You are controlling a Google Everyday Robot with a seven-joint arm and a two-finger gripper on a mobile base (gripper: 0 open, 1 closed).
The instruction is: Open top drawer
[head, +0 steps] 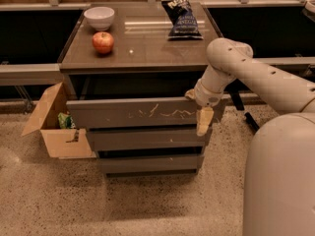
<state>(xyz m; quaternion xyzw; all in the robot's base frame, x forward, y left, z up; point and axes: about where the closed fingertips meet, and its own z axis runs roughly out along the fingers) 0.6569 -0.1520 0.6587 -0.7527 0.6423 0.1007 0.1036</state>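
Camera view is showing my gripper [202, 113] at the right end of the top drawer [133, 113]. I am aiming for a straight, level pull, and my jaws are mostly open.

Brown cabinet top [147, 50] carries a white bowl [99, 17] back left, a red apple [103, 42] just in front of it, and a dark chip bag [179, 17] back right. Speckled floor [123, 205] holds an open cardboard box [56, 134] beside the cabinet's left side. Gripper [204, 124] hangs at the right end of the top drawer [113, 113], below the cabinet top.

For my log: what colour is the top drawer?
Top drawer: grey-brown, pale scratches, camera view; gripper at right end.
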